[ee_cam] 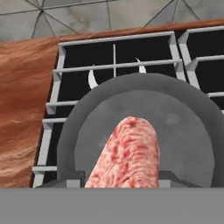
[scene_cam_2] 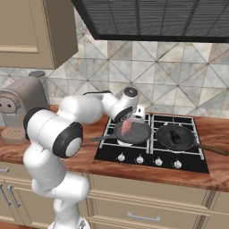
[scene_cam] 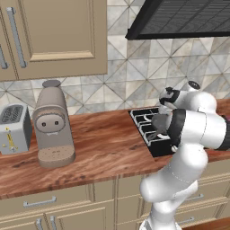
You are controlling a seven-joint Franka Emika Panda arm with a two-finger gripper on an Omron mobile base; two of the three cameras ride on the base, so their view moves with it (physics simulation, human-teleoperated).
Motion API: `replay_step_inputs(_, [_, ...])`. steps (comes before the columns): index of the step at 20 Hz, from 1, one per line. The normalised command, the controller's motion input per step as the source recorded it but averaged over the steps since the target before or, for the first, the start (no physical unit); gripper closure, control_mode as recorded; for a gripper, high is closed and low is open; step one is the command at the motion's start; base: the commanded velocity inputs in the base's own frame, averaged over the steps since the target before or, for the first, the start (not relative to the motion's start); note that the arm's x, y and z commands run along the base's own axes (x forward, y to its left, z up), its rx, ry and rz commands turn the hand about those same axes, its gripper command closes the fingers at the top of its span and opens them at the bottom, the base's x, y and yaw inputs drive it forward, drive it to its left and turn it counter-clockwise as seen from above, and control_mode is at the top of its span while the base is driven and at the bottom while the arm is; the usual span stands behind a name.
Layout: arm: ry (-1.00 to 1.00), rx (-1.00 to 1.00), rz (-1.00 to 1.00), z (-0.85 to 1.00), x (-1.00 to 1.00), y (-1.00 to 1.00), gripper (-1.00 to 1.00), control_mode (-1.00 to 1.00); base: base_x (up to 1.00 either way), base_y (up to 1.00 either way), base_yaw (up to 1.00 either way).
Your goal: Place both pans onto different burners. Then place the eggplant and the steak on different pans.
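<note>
The matte grey pan (scene_cam_2: 139,133) (ee_cam: 183,127) sits on the front left burner of the black cooktop (scene_cam_2: 197,166). My gripper (scene_cam_2: 129,119) (ee_cam: 121,178) hangs just above that pan, shut on the reddish-pink steak (scene_cam_2: 127,128) (ee_cam: 130,155), which points down into the pan's middle. I cannot tell whether the steak touches the pan floor. The darker pan (scene_cam_2: 166,133) rests on the front right burner, its long thin handle (scene_cam_2: 214,150) pointing right. The dark eggplant (scene_cam_2: 175,137) lies inside it. In the left base view my arm covers most of the grey pan (scene_cam: 159,121).
A brown coffee machine (scene_cam: 54,130) and a silver toaster (scene_cam: 14,128) stand on the wooden counter (scene_cam: 108,148) left of the cooktop. The range hood (scene_cam_2: 152,18) hangs overhead. Silver knobs (scene_cam_2: 149,160) line the cooktop's front. The back burners' grates (ee_cam: 114,65) are bare.
</note>
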Motion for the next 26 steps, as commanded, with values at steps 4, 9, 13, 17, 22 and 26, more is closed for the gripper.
replay_step_inputs(4, [0.05,0.0,0.07,-0.43,0.15,-0.07,1.0,-1.0,0.0,0.0,0.0])
replay_step_inputs(9, [0.02,0.0,0.07,-0.28,0.22,-0.03,1.0,-1.0,0.0,0.0,0.0])
replay_step_inputs(13, [0.02,0.0,0.08,-0.2,0.29,-0.03,1.0,-1.0,0.0,0.0,0.0])
replay_step_inputs(17, [0.02,0.0,0.08,-0.22,0.36,-0.02,1.0,-1.0,0.0,0.0,0.0])
replay_step_inputs(22, [0.01,0.0,0.09,-0.23,0.36,-0.01,1.0,-1.0,0.0,0.0,0.0])
replay_step_inputs(26, [0.02,0.0,0.09,-0.3,0.35,-0.04,1.0,-1.0,0.0,0.0,0.0])
